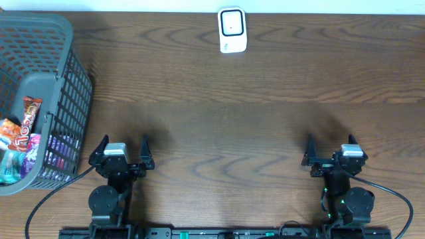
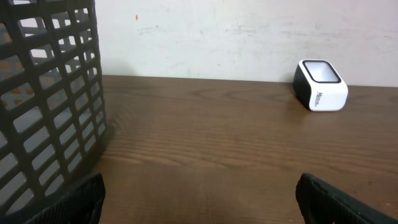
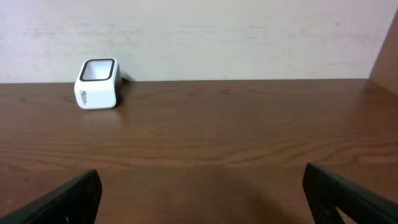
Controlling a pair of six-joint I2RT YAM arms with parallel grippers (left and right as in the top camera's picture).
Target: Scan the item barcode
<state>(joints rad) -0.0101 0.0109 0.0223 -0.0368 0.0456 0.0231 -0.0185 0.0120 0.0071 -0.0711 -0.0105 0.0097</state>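
Awaiting scan: snack packets (image 1: pixel 23 129), several, in bright wrappers, heaped loose and overlapping in the bottom of the grey mesh basket (image 1: pixel 66 46) at the left end of the desk (image 1: pixel 232 133). No barcode shows from above.

Scanner (image 1: pixel 232 30): white body, dark-rimmed window, at the far middle of the desk, well apart from the basket.

Left pincer (image 1: pixel 124 144): jaws wide, holding nothing, just beside the basket's near corner.

Right pincer (image 1: pixel 330 147): jaws wide, holding nothing, at the near right, well apart from everything.

Likely faults:
- With the packets overlapping, a grab may lift two at once, or a glossy wrapper may slip out.
- The basket walls stand high, so a finger coming in low could catch the mesh and drag or tip the basket.
- The barcode side is unknown, so a packet may reach the scanner wrong face up, or with the fingers over the code.
- A crumpled wrapper may not read.
- The scanner looks light, and a packet pressed against it could shove it.
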